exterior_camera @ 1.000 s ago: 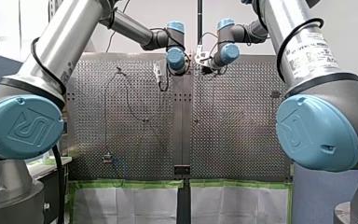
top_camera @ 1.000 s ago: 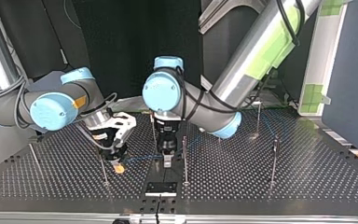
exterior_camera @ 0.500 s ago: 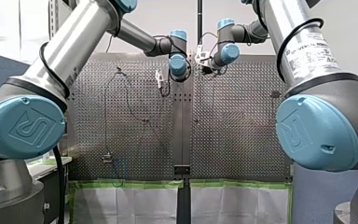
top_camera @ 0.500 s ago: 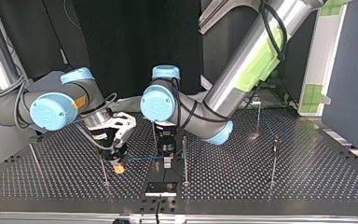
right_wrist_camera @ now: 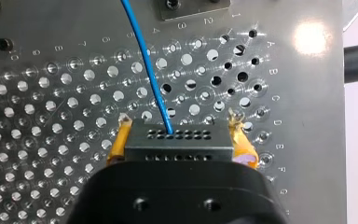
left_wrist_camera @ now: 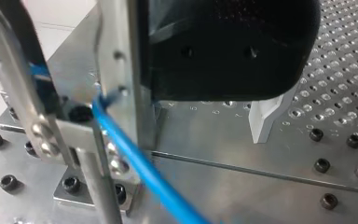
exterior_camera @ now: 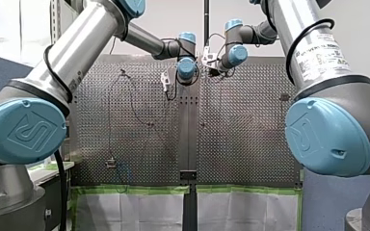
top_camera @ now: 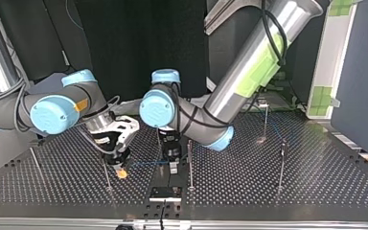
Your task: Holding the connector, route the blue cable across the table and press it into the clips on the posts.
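Front view: our left arm (exterior_camera: 187, 68) has edged its wrist toward the right arm (exterior_camera: 236, 54), which has not moved. Top view: the left gripper (top_camera: 173, 166) now stands just beside a post (top_camera: 189, 160), and the blue cable (top_camera: 146, 163) runs from it to the right gripper (top_camera: 120, 170). Left wrist view: the cable meets the clip (left_wrist_camera: 42, 130); we cannot tell this gripper's state. Right wrist view: yellow pads (right_wrist_camera: 119, 140) are clamped on the connector (right_wrist_camera: 175, 140). We judge pressing-in is next.

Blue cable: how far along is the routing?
Done: my right gripper is shut on the connector, with the blue cable leading out of it. In hand: my left gripper sits at the cable beside a middle post. Left: no view shows the cable seated; pressing in likely remains.
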`<state>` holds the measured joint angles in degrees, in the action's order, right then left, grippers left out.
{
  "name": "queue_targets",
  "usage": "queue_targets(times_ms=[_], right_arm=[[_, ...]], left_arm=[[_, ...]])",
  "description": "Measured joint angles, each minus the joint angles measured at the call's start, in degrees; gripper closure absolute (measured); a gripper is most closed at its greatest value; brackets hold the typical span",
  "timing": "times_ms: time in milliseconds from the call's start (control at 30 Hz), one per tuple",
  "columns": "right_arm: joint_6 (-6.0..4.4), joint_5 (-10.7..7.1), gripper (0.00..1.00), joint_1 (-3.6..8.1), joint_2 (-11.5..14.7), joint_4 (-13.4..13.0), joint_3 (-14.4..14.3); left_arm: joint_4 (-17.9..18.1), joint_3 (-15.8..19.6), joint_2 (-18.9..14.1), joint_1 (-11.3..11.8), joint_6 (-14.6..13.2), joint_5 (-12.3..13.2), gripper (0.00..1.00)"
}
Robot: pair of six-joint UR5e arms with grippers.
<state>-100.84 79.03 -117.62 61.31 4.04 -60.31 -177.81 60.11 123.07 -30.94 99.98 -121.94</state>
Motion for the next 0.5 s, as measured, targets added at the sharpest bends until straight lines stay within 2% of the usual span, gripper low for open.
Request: queue_targets(times_ms=[33, 67, 100, 133, 167, 200, 233, 267, 300, 333, 500], right_arm=[[0.0, 0.0, 1.0, 0.03, 0.0, 0.0, 0.0], [0.02, 0.0, 1.0, 0.04, -0.01, 0.0, 0.0], [0.02, 0.0, 1.0, 0.06, -0.01, 0.0, 0.0], [0.02, 0.0, 1.0, 0.09, -0.01, 0.0, 0.0], [0.02, 0.0, 1.0, 0.1, -0.01, 0.0, 0.0], [0.02, 0.0, 1.0, 0.11, -0.01, 0.0, 0.0], [0.02, -0.01, 1.0, 0.13, -0.03, -0.01, -0.01], [0.04, -0.01, 1.0, 0.13, -0.04, 0.0, -0.01], [0.05, 0.0, 1.0, 0.13, -0.05, 0.01, -0.01], [0.07, 0.0, 1.0, 0.13, -0.06, 0.02, 0.0], [0.1, -0.01, 1.0, 0.13, -0.08, 0.08, -0.02]], left_arm=[[0.07, 0.0, 0.01, -0.17, -0.14, -0.35, 0.17], [0.12, 0.0, 0.03, -0.28, -0.27, -0.54, 0.17], [0.16, -0.01, 0.03, -0.39, -0.4, -0.68, 0.31], [0.19, -0.01, 0.02, -0.49, -0.5, -0.81, 0.51], [0.22, -0.01, 0.02, -0.62, -0.59, -0.99, 0.51], [0.24, -0.02, 0.03, -0.71, -0.65, -1.16, 0.64], [0.26, -0.01, 0.05, -0.81, -0.69, -1.39, 0.82], [0.27, -0.02, 0.06, -0.87, -0.71, -1.54, 0.82], [0.29, -0.02, 0.05, -0.92, -0.72, -1.66, 0.95], [0.3, -0.02, 0.04, -0.98, -0.75, -1.76, 1.0], [0.18, -0.01, 0.02, -1.07, -0.82, -1.92, 1.0]])
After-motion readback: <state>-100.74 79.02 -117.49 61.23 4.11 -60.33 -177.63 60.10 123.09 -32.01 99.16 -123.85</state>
